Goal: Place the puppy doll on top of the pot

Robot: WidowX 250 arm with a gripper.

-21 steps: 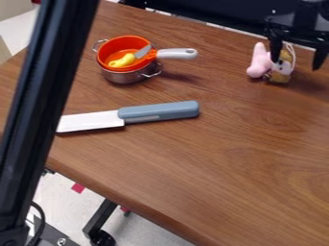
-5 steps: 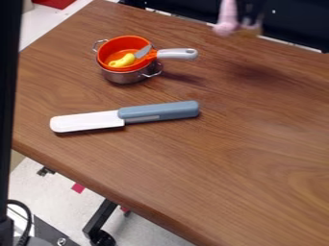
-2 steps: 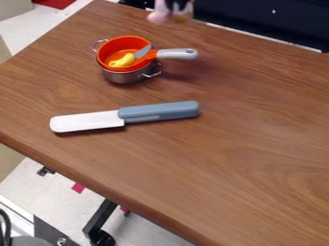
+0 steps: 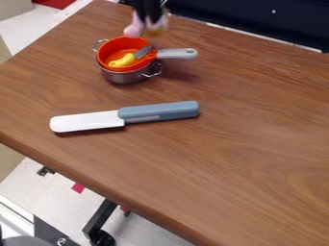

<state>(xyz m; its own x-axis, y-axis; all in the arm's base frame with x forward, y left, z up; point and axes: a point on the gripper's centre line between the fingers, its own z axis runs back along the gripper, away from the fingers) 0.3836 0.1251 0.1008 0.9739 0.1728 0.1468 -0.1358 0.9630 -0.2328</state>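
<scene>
The puppy doll (image 4: 134, 29) is held tight by the hand (image 4: 150, 21) near the pot (image 4: 126, 77), likely so it can be set on top.

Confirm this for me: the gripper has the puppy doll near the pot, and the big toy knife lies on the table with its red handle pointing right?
The handle is blue-grey, not red, as the camera view shows; the rest is right.

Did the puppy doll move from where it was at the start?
Yes. The puppy doll was on the table's far side, right of the orange pan. Now it's up beside that pan's far rim, in the gripper.
</scene>
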